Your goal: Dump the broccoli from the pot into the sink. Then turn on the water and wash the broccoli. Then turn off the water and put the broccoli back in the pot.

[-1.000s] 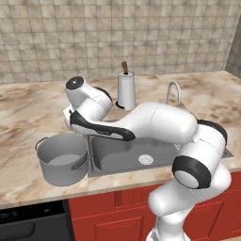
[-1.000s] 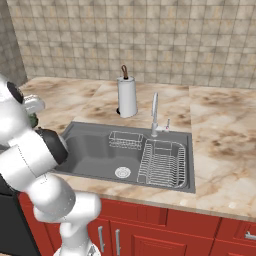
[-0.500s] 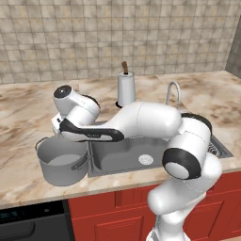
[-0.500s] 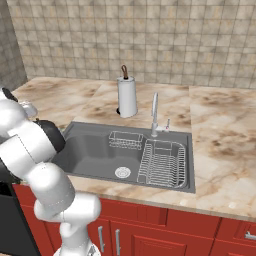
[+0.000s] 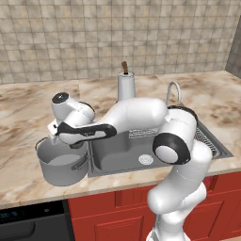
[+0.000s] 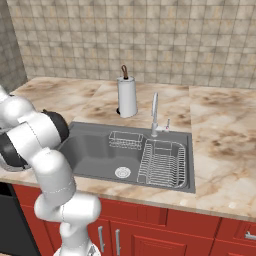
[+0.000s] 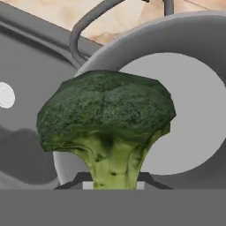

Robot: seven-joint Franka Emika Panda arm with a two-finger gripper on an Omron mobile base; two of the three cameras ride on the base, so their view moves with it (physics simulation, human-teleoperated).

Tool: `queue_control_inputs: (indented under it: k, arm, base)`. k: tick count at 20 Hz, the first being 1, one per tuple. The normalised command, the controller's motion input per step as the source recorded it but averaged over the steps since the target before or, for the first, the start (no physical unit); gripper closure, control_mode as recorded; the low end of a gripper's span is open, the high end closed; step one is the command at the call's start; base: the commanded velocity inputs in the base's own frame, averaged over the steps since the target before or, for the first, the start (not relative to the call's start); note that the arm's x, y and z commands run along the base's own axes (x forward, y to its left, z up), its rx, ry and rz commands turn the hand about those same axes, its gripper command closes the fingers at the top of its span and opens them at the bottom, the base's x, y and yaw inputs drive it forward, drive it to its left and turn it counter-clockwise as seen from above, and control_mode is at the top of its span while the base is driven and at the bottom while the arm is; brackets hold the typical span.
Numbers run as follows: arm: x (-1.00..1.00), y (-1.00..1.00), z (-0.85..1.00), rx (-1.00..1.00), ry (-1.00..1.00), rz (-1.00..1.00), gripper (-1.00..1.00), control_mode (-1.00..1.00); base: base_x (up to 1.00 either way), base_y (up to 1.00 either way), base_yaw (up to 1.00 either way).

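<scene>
Gripper [image 7: 114, 184] jaws pinch broccoli [image 7: 106, 119] stem, apparently above pot [image 5: 61, 162] mouth. Centre over pot floor, lower gently, release low, avoid rim.

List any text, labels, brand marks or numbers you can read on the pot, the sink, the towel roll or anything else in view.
None: there is no readable text in any view.
The pot, the sink, the faucet and the paper-towel roll are all plain.
The broccoli in the gripper carries no tag.
The dark appliance panel under the counter shows faint marks, too small to read.
</scene>
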Motion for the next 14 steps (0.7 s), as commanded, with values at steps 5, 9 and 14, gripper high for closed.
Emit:
queue_control_inputs:
  k: [5,9,14]
  arm:
    - [0.17,0.45,-0.41,0.01,0.09,0.01,1.0,-1.0]
    - [0.23,0.53,-0.51,0.0,0.11,0.0,1.0,-1.0]
    - [0.16,0.42,-0.35,0.0,0.06,0.0,-1.0,-1.0]
  base:
    - [0.0,0.0,0.0]
    - [0.0,0.0,0.0]
    - [0.0,0.0,0.0]
